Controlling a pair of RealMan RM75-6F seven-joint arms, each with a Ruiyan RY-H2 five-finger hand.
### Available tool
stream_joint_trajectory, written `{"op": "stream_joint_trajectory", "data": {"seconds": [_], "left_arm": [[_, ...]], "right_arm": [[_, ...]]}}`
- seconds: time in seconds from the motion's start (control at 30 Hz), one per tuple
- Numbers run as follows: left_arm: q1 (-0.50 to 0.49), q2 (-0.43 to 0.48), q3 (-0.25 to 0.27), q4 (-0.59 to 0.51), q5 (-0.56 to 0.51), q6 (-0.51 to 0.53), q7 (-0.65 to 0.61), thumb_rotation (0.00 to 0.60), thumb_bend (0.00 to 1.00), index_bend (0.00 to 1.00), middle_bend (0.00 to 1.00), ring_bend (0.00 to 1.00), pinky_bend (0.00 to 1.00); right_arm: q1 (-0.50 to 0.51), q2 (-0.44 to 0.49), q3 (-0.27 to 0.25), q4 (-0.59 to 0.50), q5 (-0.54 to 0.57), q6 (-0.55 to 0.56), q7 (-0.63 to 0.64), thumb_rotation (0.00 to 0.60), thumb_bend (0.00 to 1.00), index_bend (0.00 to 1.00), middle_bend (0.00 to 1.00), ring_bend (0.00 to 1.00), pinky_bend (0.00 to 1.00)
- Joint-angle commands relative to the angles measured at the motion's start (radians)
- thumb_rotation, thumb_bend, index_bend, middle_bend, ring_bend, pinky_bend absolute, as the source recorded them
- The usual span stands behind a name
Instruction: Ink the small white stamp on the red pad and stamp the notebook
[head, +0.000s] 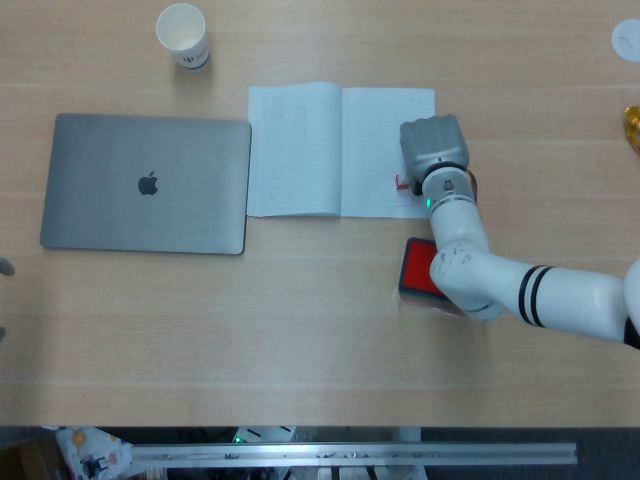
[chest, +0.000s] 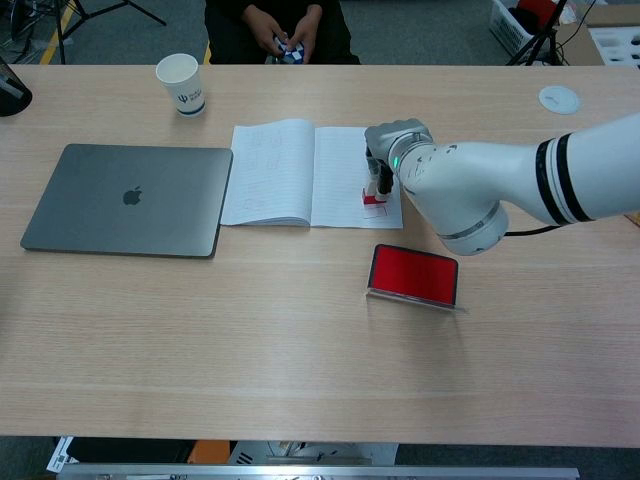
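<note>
Right hand (chest: 392, 152) pinches the small white stamp (chest: 375, 195) by its upper body, its red base standing on the right page of the open notebook (chest: 300, 175), near the lower edge. A stamp like this looks light and rigid; holding it high on the sides should keep it level. Nearby on the desk (chest: 250, 340), the red pad (chest: 414, 275) lies just below.

An office or lab workspace: pale wooden table (chest: 250, 350) holding a closed grey laptop (chest: 125, 198), white paper cup (chest: 181, 84), tripod legs behind.
</note>
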Motion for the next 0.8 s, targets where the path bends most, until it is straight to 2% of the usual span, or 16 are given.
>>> {"op": "stream_joint_trajectory", "data": {"seconds": [0.03,0.3,0.5,0.67,0.8], "left_arm": [[0.000,0.001,0.000,-0.001,-0.001,0.000,0.000,0.600,0.18,0.31,0.21,0.27,0.26],[0.005,0.006,0.003,-0.004,0.005,0.009,-0.006,0.600,0.18,0.31,0.21,0.27,0.26],[0.011,0.010,0.004,-0.006,0.021,0.022,-0.020,0.600,0.18,0.31,0.21,0.27,0.26],[0.015,0.010,0.008,-0.007,0.035,0.031,-0.028,0.600,0.18,0.31,0.21,0.27,0.26],[0.019,0.011,0.010,-0.008,0.045,0.037,-0.031,0.600,0.18,0.31,0.21,0.27,0.26]], "right_arm": [[-0.002,-0.001,0.004,0.001,0.000,0.001,-0.003,0.600,0.63,0.74,0.61,0.52,0.42],[-0.014,0.036,0.029,-0.052,-0.021,0.008,0.009,0.600,0.63,0.74,0.61,0.52,0.42],[-0.050,0.163,0.054,-0.231,-0.082,0.046,0.068,0.600,0.63,0.74,0.61,0.52,0.42],[-0.097,0.281,0.033,-0.381,-0.135,0.059,0.115,0.600,0.63,0.74,0.61,0.52,0.42],[-0.143,0.368,-0.011,-0.472,-0.190,0.050,0.161,0.600,0.63,0.74,0.61,0.52,0.42]]}}
